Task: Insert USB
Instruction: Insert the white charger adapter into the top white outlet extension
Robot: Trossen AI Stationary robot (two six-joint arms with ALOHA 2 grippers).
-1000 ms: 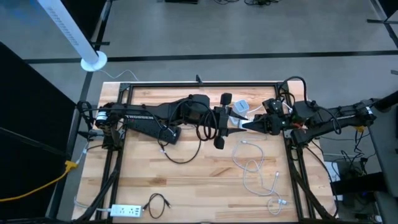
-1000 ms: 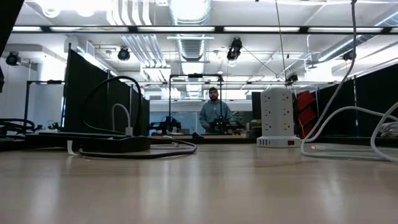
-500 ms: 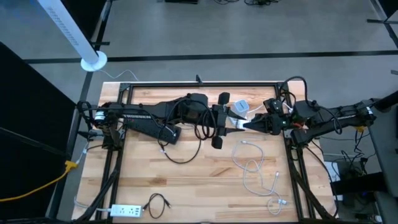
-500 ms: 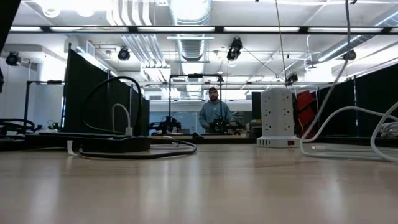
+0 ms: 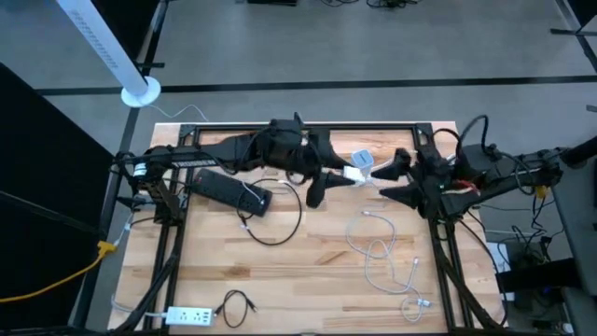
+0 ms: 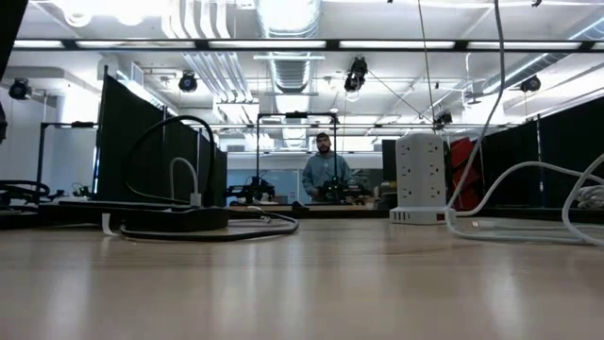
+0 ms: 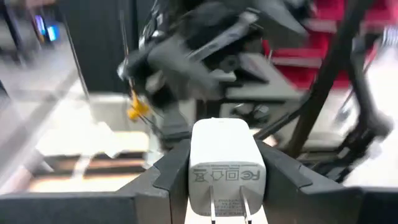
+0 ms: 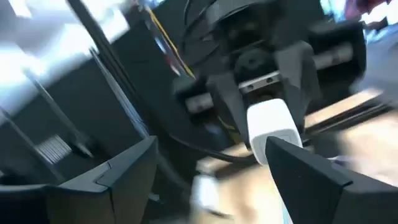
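A white USB charger block is held in the air over the table's far middle, with my left gripper shut on it. My right gripper faces it from the right with its fingers spread open, one of them in line with the charger's far end, touching nothing. A white USB cable lies in loops on the wood below the right gripper. In the low view one strand of the cable rises out of the picture's top. Whether its plug sits in the charger, I cannot tell. My left gripper pinches the charger's two side faces between its two fingers. The fingers come level from the table's left. The charger's pronged end faces back toward the wrist, and its other end sticks out past the fingertips. It is lifted clear of the table.
A white tower power strip stands at the far middle, close to both grippers. A black power strip with black cords lies to the left, and a white power strip lies at the near left. A person sits beyond the table.
My right gripper has opened, rolled, and drawn back a little toward the table's right edge, away from the charger. My left gripper has rolled and swung toward the far edge, keeping the charger. In the low view the raised cable strand has shifted left.
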